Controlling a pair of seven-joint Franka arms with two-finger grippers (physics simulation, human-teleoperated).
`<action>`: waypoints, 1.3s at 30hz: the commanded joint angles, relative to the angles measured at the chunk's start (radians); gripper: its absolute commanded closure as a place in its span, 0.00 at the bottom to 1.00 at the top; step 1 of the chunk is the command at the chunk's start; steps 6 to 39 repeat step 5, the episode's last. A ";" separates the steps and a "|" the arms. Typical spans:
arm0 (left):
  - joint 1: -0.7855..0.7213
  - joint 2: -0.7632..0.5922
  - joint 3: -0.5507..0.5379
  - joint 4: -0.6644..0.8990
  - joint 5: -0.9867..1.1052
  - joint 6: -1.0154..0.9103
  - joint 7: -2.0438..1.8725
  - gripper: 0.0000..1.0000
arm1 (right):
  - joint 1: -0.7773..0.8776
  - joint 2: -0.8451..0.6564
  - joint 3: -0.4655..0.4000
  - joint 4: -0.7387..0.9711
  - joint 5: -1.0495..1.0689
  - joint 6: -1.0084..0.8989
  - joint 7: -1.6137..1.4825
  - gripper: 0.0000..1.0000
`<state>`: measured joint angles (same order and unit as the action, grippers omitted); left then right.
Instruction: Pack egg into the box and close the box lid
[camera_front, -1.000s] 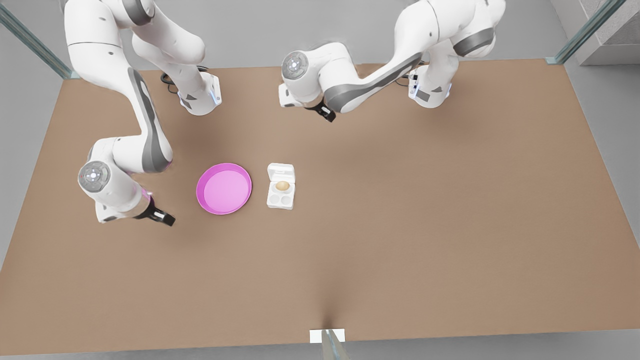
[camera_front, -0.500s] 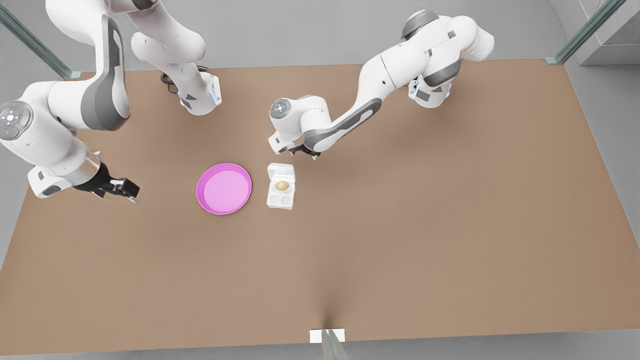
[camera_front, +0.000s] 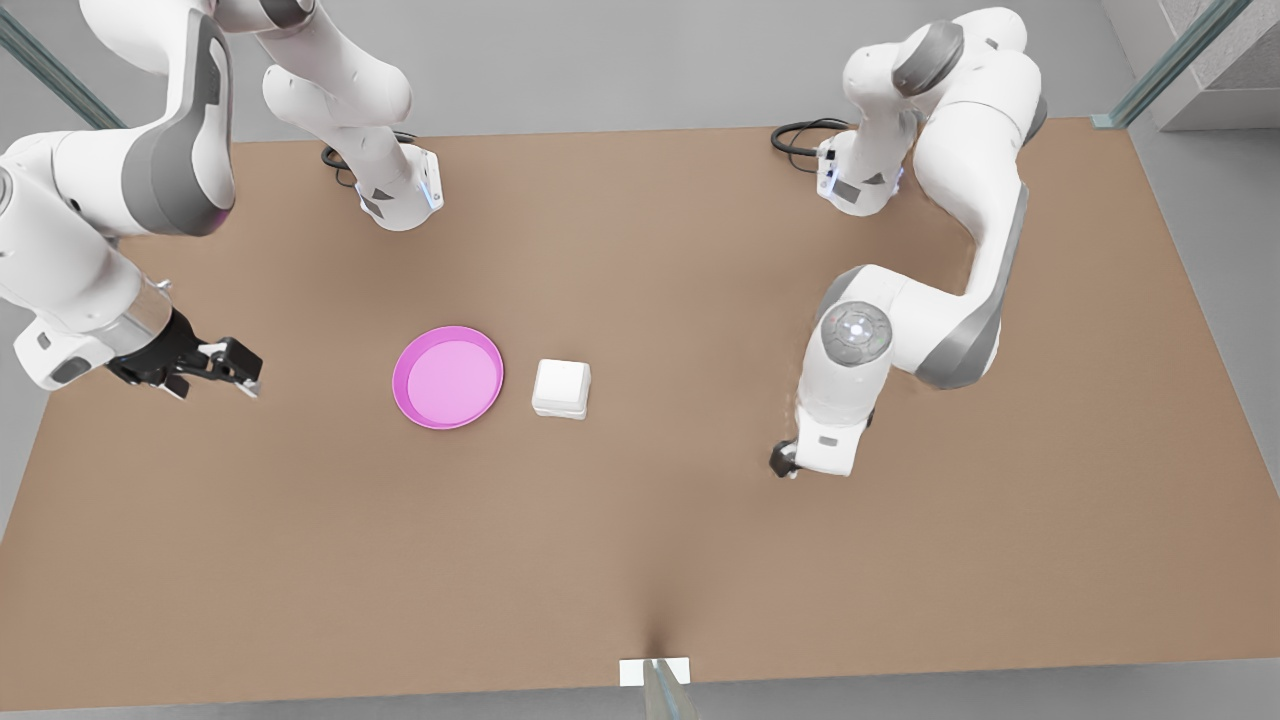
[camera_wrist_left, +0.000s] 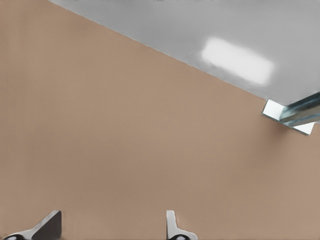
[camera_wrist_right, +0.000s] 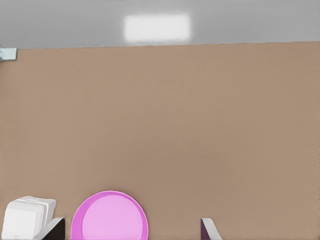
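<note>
- You see the box (camera_front: 560, 404) with its box lid (camera_front: 562, 380) down, just beside the pink plate (camera_front: 447, 377) on the table (camera_front: 640, 520).
- Your right tool (camera_front: 240, 368) and left tool (camera_front: 781, 466) both hang spread wide, well apart from the plate.

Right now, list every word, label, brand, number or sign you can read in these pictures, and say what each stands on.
None: no readable text anywhere.
The box, pink plate and table are plain.
The left tool, at the front view's right, and the right tool, at its left, show no markings.
</note>
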<state>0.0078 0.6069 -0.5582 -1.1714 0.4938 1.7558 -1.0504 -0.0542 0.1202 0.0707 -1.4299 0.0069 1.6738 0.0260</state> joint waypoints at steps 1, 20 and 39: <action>0.068 -0.056 0.108 -0.002 -0.096 -0.234 0.975 0.00 | 0.004 0.015 0.000 0.006 0.004 -0.046 -0.113 0.00; -0.040 -0.363 0.460 -0.287 -0.520 -0.096 1.066 0.00 | -0.001 0.018 -0.002 0.006 0.007 -0.058 -0.103 0.00; -0.040 -0.363 0.460 -0.287 -0.520 -0.096 1.066 0.00 | -0.001 0.018 -0.002 0.006 0.007 -0.058 -0.103 0.00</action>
